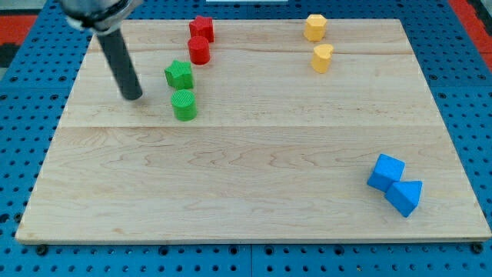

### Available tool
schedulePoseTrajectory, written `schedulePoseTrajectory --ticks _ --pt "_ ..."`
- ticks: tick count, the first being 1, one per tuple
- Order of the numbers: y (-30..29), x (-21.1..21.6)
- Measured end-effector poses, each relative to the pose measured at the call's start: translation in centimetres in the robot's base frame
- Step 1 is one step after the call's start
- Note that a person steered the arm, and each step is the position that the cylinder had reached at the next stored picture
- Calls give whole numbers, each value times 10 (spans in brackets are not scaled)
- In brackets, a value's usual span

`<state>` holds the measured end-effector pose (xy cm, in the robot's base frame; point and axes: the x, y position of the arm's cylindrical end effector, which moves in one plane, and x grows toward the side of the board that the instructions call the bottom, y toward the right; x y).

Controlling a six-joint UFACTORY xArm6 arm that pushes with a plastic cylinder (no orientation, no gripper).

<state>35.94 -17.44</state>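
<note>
Hovering at the far left of the pale wooden board (pixel 254 169), my tip (pixel 134 96) grips nothing and touches nothing, sitting just left of the green cylinder block (pixel 184 105) and green star-shaped block (pixel 179 75).

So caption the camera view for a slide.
My tip left of green blocks; red, yellow, blue pairs apart.

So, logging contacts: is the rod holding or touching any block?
Nothing is held. My tip rests on bare wood, apart from the green cylinder block to the view's right.
</note>
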Motion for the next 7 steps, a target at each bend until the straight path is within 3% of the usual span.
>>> schedulePoseTrajectory --ticks 1,4,5,6,7 --pt "7 -28" --pt "28 -28" --pt "-14 18" --pt "4 138" --pt "94 246"
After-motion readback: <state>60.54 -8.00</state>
